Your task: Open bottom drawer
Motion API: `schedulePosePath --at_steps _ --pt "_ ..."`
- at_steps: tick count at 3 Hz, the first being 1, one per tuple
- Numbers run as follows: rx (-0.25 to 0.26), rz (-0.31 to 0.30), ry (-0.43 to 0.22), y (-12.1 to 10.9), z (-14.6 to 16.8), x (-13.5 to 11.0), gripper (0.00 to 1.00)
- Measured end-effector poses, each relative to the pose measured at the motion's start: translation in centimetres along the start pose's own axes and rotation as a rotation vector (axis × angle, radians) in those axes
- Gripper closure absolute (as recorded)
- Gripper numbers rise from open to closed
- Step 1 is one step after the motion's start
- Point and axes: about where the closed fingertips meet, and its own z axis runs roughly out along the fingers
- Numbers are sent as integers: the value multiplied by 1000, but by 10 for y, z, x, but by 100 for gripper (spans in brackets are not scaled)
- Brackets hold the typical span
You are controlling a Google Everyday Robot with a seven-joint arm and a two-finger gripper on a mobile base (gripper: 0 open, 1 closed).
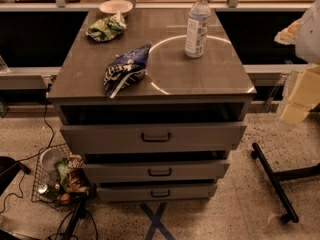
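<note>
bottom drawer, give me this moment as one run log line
bottom drawer: handle untouched | pincer: right edge, beside cabinet, not at handle | cabinet top: water bottle, blue bag, green bag

Dim amber light, curved glare arc on counter (80, 69), black shadow beneath its top, claw (300, 96) blurred at right edge.

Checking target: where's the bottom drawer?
Bottom drawer: lowest front, centre of camera view, above blue floor tape, wire basket to its left. Gripper far right, apart.
</note>
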Motion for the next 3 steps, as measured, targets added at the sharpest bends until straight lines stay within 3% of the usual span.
schedulePosePath --at_steps 1,2,3 --pt "11 0 -4 1 1 -1 0" --pt "26 31 -47 20 19 -7 0" --pt "39 63 -101 55 60 -16 0"
